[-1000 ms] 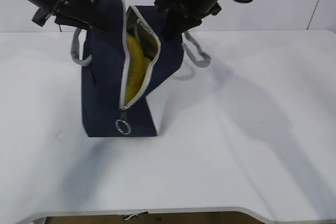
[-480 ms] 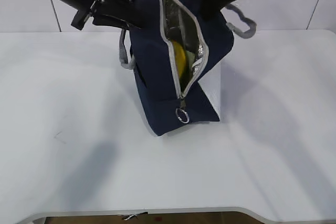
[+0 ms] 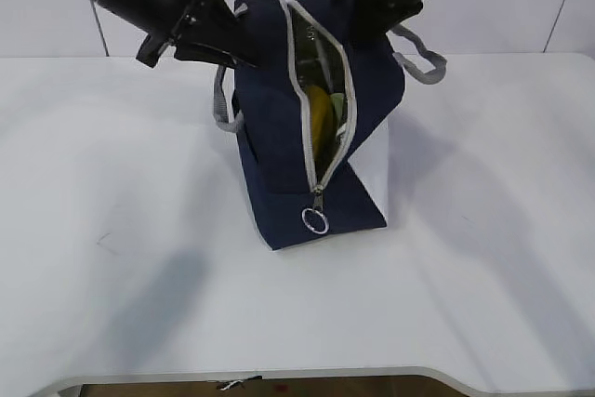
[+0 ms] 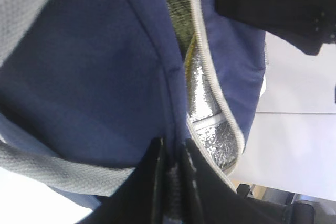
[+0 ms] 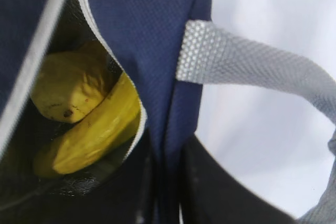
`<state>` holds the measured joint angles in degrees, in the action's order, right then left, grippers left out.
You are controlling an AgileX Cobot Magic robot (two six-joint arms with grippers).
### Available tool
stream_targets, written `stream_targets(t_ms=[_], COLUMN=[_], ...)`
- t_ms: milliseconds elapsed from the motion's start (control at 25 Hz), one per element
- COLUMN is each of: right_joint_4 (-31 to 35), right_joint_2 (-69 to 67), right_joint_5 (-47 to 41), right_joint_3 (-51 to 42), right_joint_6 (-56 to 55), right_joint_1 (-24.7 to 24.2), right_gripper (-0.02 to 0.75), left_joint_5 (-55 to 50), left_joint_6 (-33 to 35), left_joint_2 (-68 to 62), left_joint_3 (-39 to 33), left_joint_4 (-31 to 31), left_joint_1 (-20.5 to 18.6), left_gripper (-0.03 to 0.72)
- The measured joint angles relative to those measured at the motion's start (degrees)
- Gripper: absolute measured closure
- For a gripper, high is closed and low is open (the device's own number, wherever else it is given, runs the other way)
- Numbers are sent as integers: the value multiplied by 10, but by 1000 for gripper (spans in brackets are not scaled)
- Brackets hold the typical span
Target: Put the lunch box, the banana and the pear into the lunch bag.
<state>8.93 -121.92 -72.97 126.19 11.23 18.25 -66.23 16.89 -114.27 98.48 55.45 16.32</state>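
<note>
Fabric from the upper left edge of the lunch bag [image 3: 274,146] is pinched tight by the left gripper [image 4: 170,166], whose fingers are clenched on a seam just beside the silver lining. On the opposite upper edge of the bag, a fold of blue cloth is seen between the fingers of the right gripper [image 5: 165,182], just beside the root of a grey handle [image 5: 247,66]. Whether that fold is truly clamped or only lies between the fingers cannot be told.

Inside the bag, the pear [image 5: 65,90] is seen lying against the banana [image 5: 100,135], both low in the opening. The lunch box is not made out in any view; it is judged to be hidden deeper in the bag, though that is not shown. The bag is held tilted, with its lower edge on the table [image 3: 483,258] and its zipper open down to the ring pull [image 3: 315,220] at the front.

The packing is judged to be nearly done, and the step in hand to be settling the bag. It is best set flat on its base before either edge is let go, so that the fruit is not tipped towards the open zipper. Both edges should be lowered evenly and the fingers drawn clear of the handle.
</note>
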Motion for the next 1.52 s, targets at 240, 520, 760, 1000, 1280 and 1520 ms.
stream_targets(t_ms=[240, 520, 760, 1000, 1280, 1520], right_joint_4=[0, -3, -3, -3, 2, 26], right_joint_2=[0, 10, 51, 86, 151, 274], right_joint_5=[3, 4, 4, 5, 5, 5], right_joint_3=[-1, -1, -1, -1, -15, -117], right_joint_6=[-8, -32, -35, -35, -40, -42], right_joint_1=[0, 0, 0, 0, 0, 0], right_gripper=[327, 275, 274, 274, 274, 287], left_joint_5=[10, -19, -28, -31, -33, -47], left_joint_6=[1, 10, 13, 13, 13, -27], left_joint_2=[-1, -1, 12, 35, 94, 193], left_joint_3=[0, 0, 0, 0, 0, 0], left_joint_4=[7, 38, 38, 39, -48, -294], left_joint_1=[10, 10, 4, -32, -41, -22], left_gripper=[560, 237, 148, 158, 230, 289])
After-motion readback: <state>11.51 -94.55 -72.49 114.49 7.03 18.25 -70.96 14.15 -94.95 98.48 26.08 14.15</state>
